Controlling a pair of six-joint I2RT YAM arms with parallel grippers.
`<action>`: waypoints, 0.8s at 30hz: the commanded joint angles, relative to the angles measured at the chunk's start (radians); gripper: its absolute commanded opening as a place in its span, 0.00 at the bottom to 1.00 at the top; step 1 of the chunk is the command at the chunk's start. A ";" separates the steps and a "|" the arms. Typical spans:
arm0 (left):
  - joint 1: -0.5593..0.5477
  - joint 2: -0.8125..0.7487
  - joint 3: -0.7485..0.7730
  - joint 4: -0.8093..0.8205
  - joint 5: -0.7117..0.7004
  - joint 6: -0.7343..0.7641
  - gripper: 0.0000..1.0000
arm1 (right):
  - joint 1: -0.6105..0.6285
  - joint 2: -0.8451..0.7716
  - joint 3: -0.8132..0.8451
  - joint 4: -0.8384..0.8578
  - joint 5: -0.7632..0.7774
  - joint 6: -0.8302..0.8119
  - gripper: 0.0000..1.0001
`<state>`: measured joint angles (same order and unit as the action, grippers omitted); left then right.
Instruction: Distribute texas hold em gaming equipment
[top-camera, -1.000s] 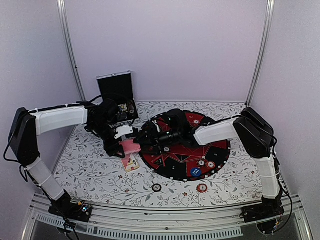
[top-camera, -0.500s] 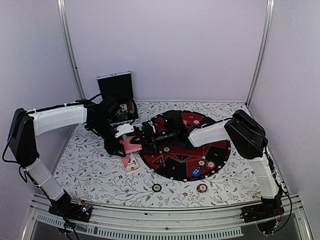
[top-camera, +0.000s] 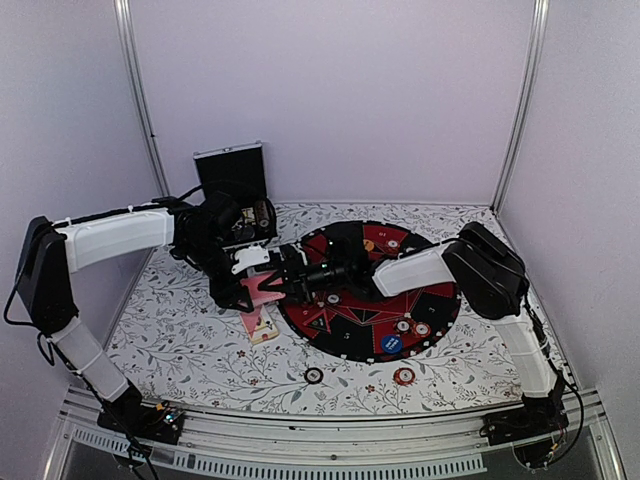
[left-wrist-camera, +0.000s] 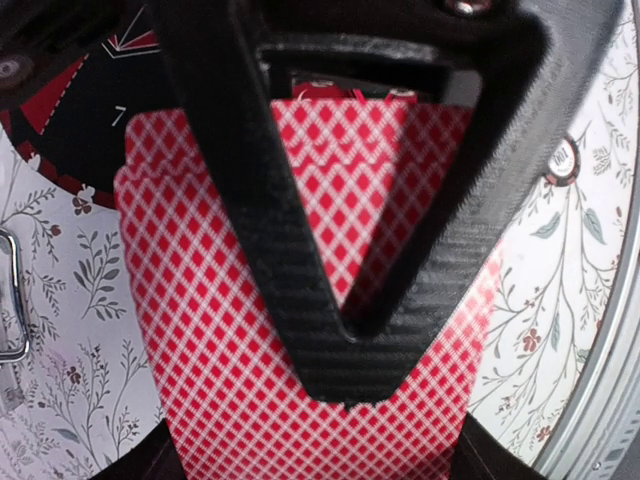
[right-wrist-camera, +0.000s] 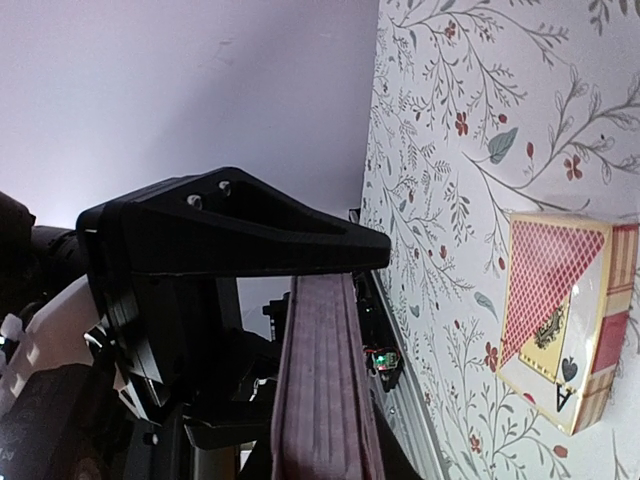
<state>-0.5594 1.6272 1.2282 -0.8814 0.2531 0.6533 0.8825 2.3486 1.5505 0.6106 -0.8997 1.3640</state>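
My left gripper (top-camera: 246, 284) is shut on a deck of pink-red-backed cards (top-camera: 263, 291), held above the table at the mat's left edge. In the left wrist view one black finger (left-wrist-camera: 345, 330) lies across the deck's (left-wrist-camera: 220, 340) diamond-patterned back. My right gripper (top-camera: 284, 283) reaches in from the right, and its jaws press on both faces of the deck's free end. The right wrist view shows the deck (right-wrist-camera: 320, 380) edge-on, running up from my fingers. Round chips (top-camera: 402, 326) lie on the mat; a red chip (top-camera: 403, 376) and a dark one (top-camera: 313, 375) lie on the cloth in front.
A card box (top-camera: 262, 325) (right-wrist-camera: 555, 320) with an ace lies on the floral cloth below the deck. The big black-and-red mat (top-camera: 440, 300) fills the middle. A silver-edged black case (top-camera: 232, 185) stands open at the back left. Walls close in on three sides.
My right arm has shifted only a little at the deck, and its jaws have closed in on the deck's end. The left arm and deck have stayed put.
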 joint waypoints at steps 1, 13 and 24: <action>-0.023 -0.032 0.030 0.011 0.004 -0.008 0.49 | 0.005 0.018 0.005 0.067 -0.016 0.021 0.10; -0.063 -0.008 0.084 -0.016 0.017 0.028 1.00 | 0.005 0.012 0.013 0.116 -0.013 0.027 0.05; -0.068 0.034 0.109 -0.078 0.004 0.071 1.00 | 0.014 0.004 -0.020 0.191 -0.022 0.054 0.04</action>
<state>-0.6174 1.6455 1.3281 -0.9207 0.2543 0.6994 0.8845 2.3539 1.5421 0.7074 -0.9016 1.4014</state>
